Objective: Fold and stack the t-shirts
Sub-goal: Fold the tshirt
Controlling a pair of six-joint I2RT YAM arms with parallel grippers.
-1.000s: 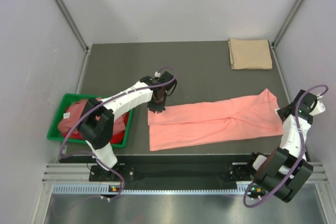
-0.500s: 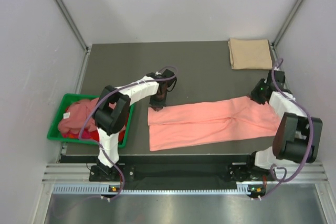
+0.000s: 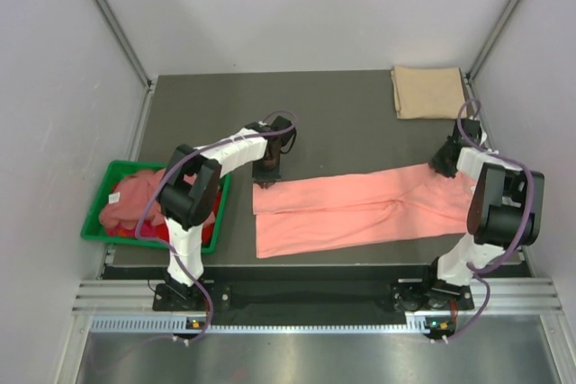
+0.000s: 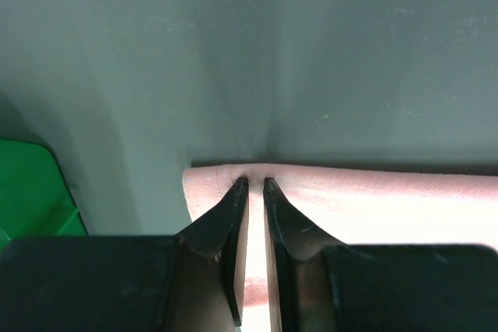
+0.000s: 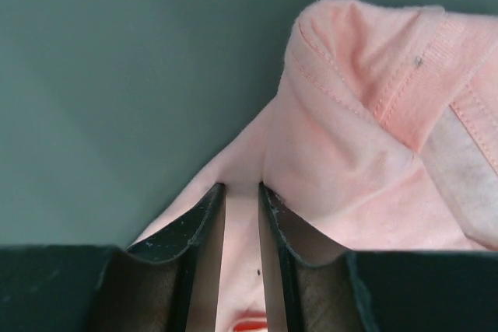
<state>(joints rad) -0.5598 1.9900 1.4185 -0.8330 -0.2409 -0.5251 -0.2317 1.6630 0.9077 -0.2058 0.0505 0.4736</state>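
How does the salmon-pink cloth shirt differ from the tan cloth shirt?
The salmon-pink cloth shirt lies stretched in a long strip; the tan cloth shirt is folded square. The left gripper and right gripper pinch the pink one; nothing touches the tan. Both rest on the table.

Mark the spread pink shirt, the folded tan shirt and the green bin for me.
spread pink shirt [image 3: 360, 209], top external view, middle of the laid-out cloth.
folded tan shirt [image 3: 429, 92], top external view, centre of the folded square.
green bin [image 3: 121, 241], top external view, near rim.
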